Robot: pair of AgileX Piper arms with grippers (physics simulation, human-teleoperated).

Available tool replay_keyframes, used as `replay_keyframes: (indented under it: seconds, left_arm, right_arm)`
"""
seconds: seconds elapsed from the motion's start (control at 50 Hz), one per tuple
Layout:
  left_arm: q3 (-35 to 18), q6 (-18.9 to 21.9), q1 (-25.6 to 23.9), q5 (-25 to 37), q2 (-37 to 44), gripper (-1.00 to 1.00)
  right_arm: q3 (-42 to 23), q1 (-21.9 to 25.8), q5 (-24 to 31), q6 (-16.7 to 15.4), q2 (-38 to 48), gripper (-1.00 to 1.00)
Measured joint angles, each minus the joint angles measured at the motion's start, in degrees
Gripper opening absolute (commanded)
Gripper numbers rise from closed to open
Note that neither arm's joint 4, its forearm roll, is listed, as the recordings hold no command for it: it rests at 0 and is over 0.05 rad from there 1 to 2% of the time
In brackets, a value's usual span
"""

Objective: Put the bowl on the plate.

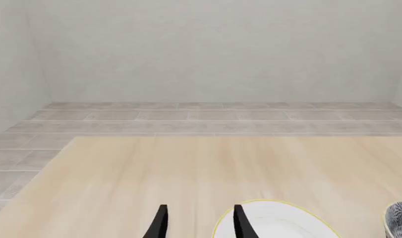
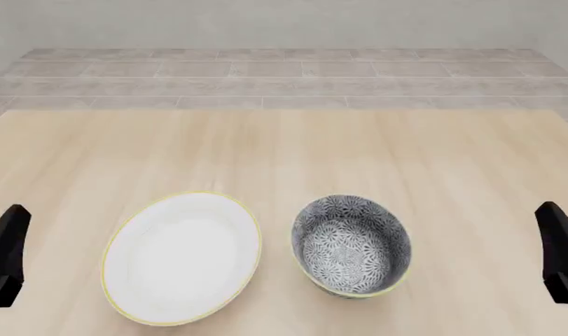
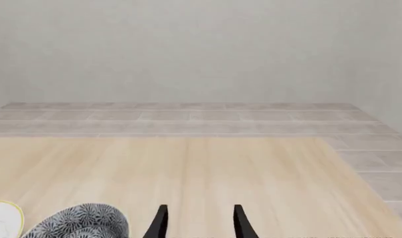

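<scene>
Pale wood table (image 2: pixel 284 150) fills the front view, with grey floor tiles (image 2: pixel 284 70) and a plain wall behind. On it sit 1 plate (image 2: pixel 182 256) and 1 bowl (image 2: pixel 351 245), upright, side by side, the bowl just right of the plate with a narrow gap that looks clear. Nothing else lies between or around them. 2 grippers hang at the edges: left gripper (image 1: pixel 199 223) and right gripper (image 3: pixel 199 223) each show fingers spread apart, holding nothing, well off the dishes.
</scene>
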Motion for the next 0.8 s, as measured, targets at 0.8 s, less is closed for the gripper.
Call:
replay_keyframes:
  seconds: [0.8]
  left_arm:
    - [0.0,0.0,0.0,0.0,0.0,1.0]
  right_arm:
    - [-0.99,3.02,3.16,-0.2,-1.79,1.0]
